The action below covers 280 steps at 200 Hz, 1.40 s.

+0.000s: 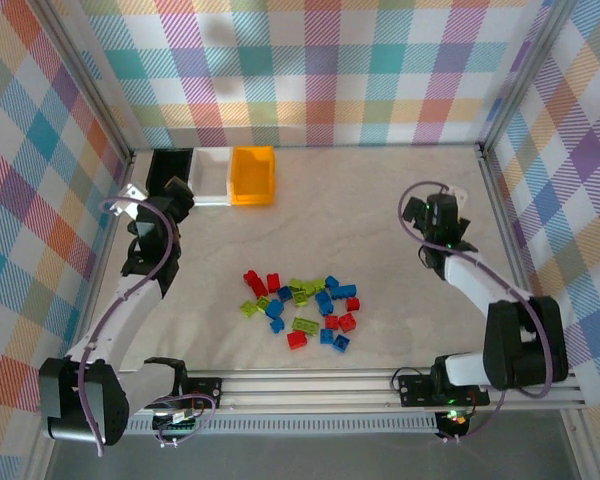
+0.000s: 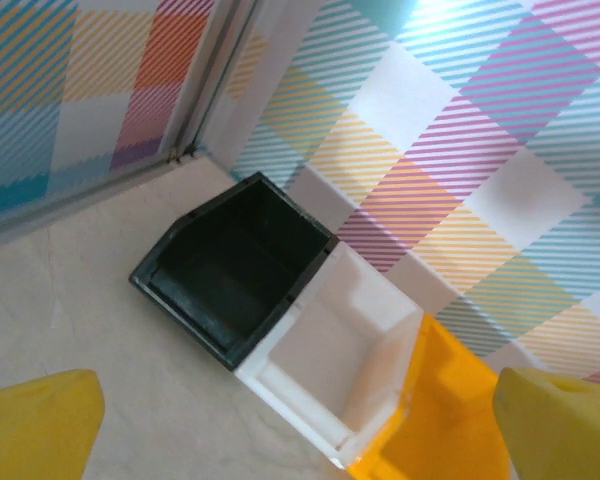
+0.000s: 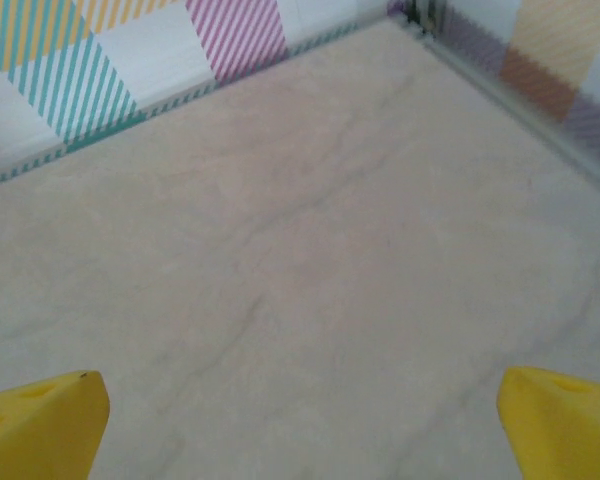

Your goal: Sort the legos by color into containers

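Lab test cell — plaid-curtained walls (image 1: 320, 70), aluminium frame (image 1: 380, 385)

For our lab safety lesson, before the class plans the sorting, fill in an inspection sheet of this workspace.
Surface: pale marbled table.
Job's things: red, blue and green bricks heaped mid-table; black bin, white bin and orange bin in a row at the far left; black and white look empty.
Clutter: nothing seen.
Grippers: left gripper open, beside the bins; right gripper open, above bare table.
Cables: purple cables loop along both arms.
Surroundings: plaid cloth walls, metal rail at near edge.
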Motion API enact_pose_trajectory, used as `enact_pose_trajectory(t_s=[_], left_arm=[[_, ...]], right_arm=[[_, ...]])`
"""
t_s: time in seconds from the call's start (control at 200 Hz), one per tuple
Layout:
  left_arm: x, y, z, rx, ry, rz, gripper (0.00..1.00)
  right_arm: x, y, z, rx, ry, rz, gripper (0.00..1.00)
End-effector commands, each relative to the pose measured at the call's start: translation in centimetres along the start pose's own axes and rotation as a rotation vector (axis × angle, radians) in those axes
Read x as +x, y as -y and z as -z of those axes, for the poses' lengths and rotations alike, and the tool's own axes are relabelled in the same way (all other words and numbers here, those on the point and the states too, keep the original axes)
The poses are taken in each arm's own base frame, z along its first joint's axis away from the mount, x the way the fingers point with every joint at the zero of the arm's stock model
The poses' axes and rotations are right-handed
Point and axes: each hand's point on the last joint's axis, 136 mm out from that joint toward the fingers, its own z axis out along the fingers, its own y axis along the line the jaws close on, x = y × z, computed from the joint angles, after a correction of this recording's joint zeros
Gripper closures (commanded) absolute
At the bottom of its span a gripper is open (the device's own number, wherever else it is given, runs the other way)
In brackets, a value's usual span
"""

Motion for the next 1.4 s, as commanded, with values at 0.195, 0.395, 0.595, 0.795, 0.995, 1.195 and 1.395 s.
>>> enact_pose_trajectory(t_s=[0.195, 0.395, 0.595, 0.795, 0.995, 1.195, 1.395], left_arm=[[4.9, 2.2, -3.6, -0.055, -0.389, -0.013, 0.0], [11.5, 5.8, -8.9, -0.173, -0.648, -0.27, 0.14], [15.1, 8.4, -13.0, -0.195, -0.678, -0.447, 0.14], [16.6, 7.2, -16.2, -0.304, -0.673, -0.554, 0.16], [19.0, 7.5, -18.5, -0.285, -0.698, -0.61, 0.19], [22.1, 9.5, -18.9, -0.186, -0.741, -0.673, 0.35], [23.0, 9.8, -17.9, -0.181, -0.761, -0.685, 0.54]], right_arm=[[0.7, -1.9, 0.2, -0.097, -0.273, -0.063, 0.0], [3.0, -3.9, 0.6, -0.104, -0.407, 0.036, 0.0], [4.1, -5.4, 1.3, -0.156, -0.461, 0.076, 0.0], [4.2, -6.1, 2.1, -0.197, -0.448, 0.091, 0.0], [4.0, -6.4, 2.6, -0.204, -0.435, 0.104, 0.0], [3.7, -6.4, 2.6, -0.197, -0.418, 0.093, 0.0], [3.5, -6.3, 2.5, -0.189, -0.409, 0.077, 0.0]])
